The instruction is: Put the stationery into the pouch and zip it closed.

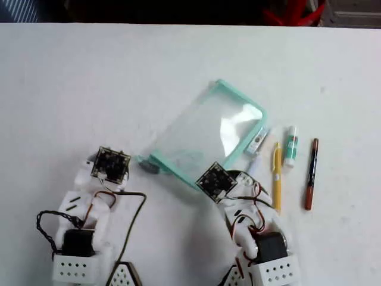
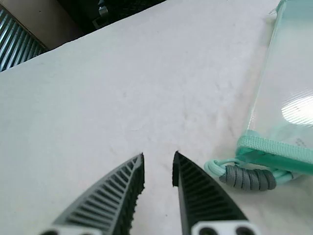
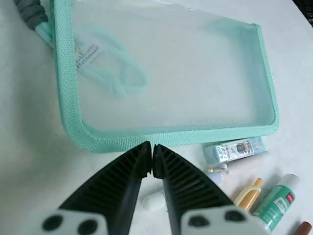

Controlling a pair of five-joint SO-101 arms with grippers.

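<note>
White table (image 1: 89,71), clear pouch (image 1: 208,134), yellow pen (image 1: 277,177), brown pen (image 1: 311,174), green tube (image 1: 290,146)

This looks like a robotics lab or hobby workbench: a plain white tabletop (image 1: 119,71) carries two small white plastic robot arms (image 1: 80,205) with bare square circuit boards (image 1: 111,164) and loose black wiring (image 1: 44,223).

Nothing I can actually read on my feeds, tbh. There's a patch of dark print on the pouch (image 3: 166,73) wall near one corner, a printed label on the small blue box (image 3: 234,148) lying just beside the pouch's edge, and pale lettering on the green tube (image 3: 275,205). All of it is too small and blurry to make out.
</note>
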